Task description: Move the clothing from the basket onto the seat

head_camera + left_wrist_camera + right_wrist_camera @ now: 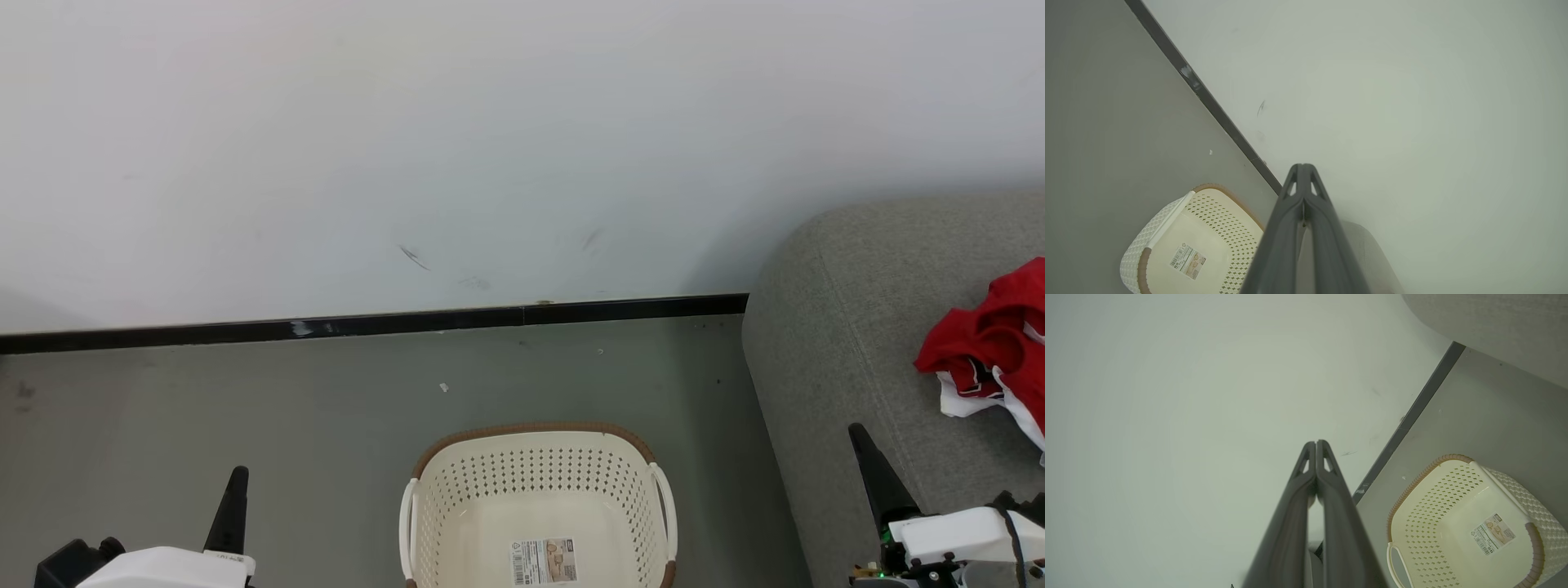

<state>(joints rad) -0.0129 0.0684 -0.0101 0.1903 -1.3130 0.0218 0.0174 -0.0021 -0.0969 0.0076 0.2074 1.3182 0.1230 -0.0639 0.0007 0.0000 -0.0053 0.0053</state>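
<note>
- While both arms sit low at the bottom edge of the head view, the left gripper (237,483) has its two dark fingers pressed flat together into a single spike. It holds nothing and touches nothing, and the grey floor (163,408) is behind it.
- From the left wrist view that pair meets tip to tip with no gap and points at the white wall (1412,102). No cloth is caught between the fingers.
- The right gripper (865,451) is also fully closed and empty. Its spike rises in front of the rounded grey front of the seat (824,351). The head view does not show whether it brushes the upholstery.
- From the right wrist view its fingers are sealed together along their tips, with bare wall behind them and nothing in their grasp.
- The clothing (984,331) is a crumpled red heap with white trim. It lies on the seat at the right edge of the head view, partly cut off by the frame, and sits apart from the right gripper.
- The basket (531,429) stands upright on the floor between the two grippers, near the seat's end but not touching it. Its cream bottom and the label sticker (543,561) on it are in plain sight.
- A black baseboard (408,325) runs along the foot of the wall behind the basket.
</note>
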